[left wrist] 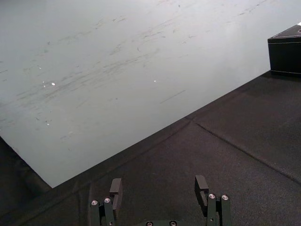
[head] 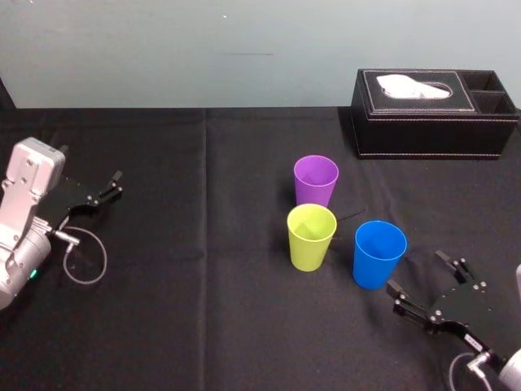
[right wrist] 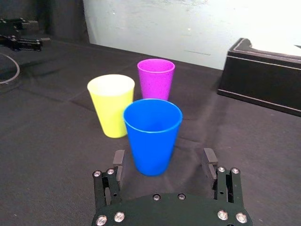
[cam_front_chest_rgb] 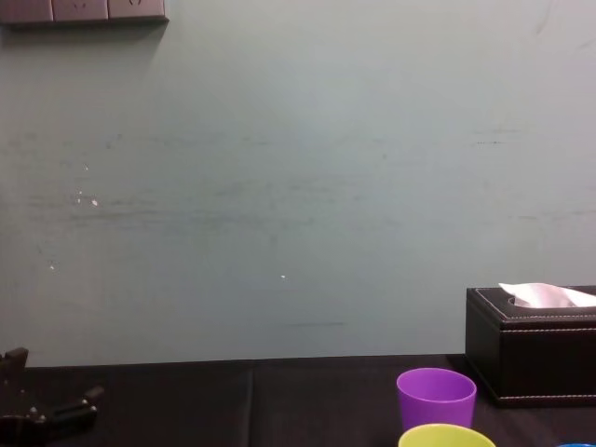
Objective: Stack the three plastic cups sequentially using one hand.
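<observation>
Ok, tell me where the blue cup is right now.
In the head view the blue cup stands upright right of centre, beside the yellow-green cup, apart from it, just ahead of the open right gripper.

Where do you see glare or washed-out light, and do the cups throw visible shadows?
Right wrist view: the wall behind the tissue box is washed out to white, and the mouth of the yellow-green cup looks pale. Head view: even light; the purple cup and blue cup throw hardly any shadow on the black cloth.
</observation>
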